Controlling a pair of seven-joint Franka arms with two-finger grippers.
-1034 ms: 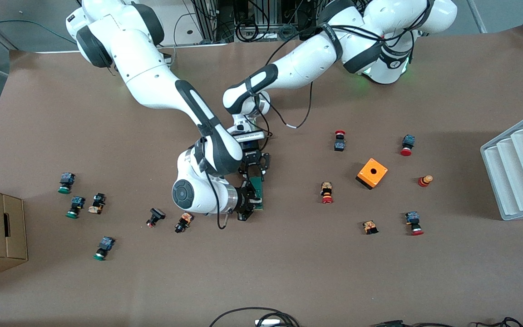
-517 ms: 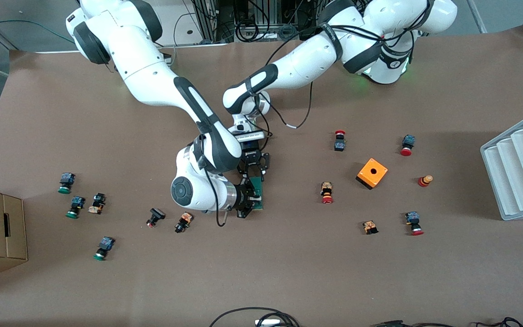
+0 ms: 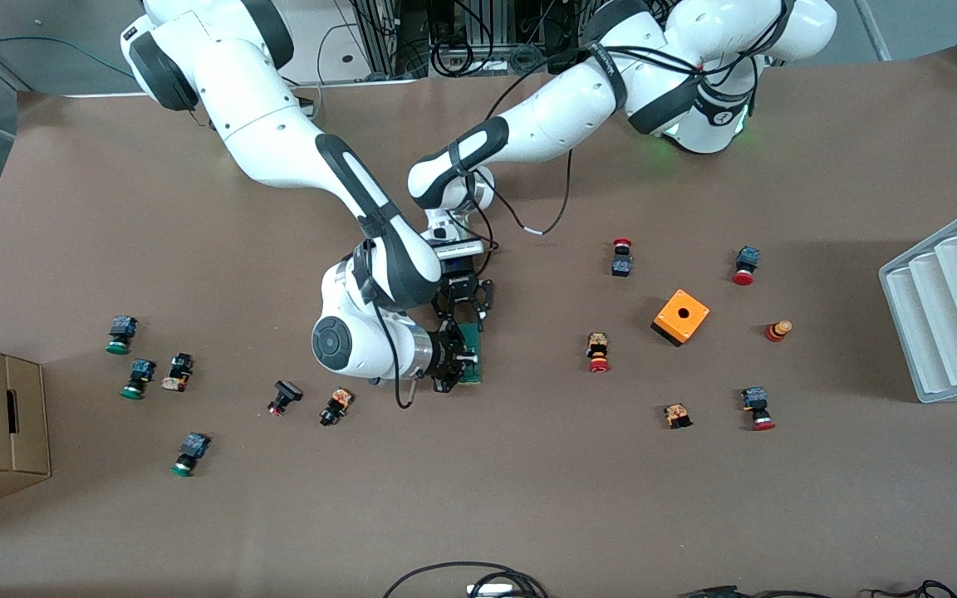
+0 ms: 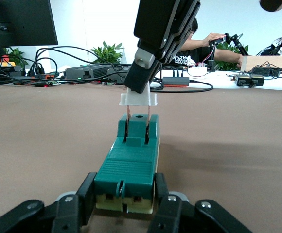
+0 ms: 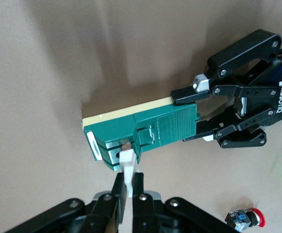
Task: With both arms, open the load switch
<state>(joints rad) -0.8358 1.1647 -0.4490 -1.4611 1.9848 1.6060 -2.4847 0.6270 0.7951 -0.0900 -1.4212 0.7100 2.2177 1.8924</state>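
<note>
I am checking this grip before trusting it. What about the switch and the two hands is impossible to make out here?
- Front view: the right hand and wrist cover much of the load switch, so the white handle hardly shows.
- Left wrist view: the left hand is cut off by the picture's edge.
- Right wrist view: the switch's underside is hidden against the table.

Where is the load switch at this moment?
The load switch lies mid-table in the front view, between both hands: the left hand clamps one end and the right hand pinches its white tab.
</note>
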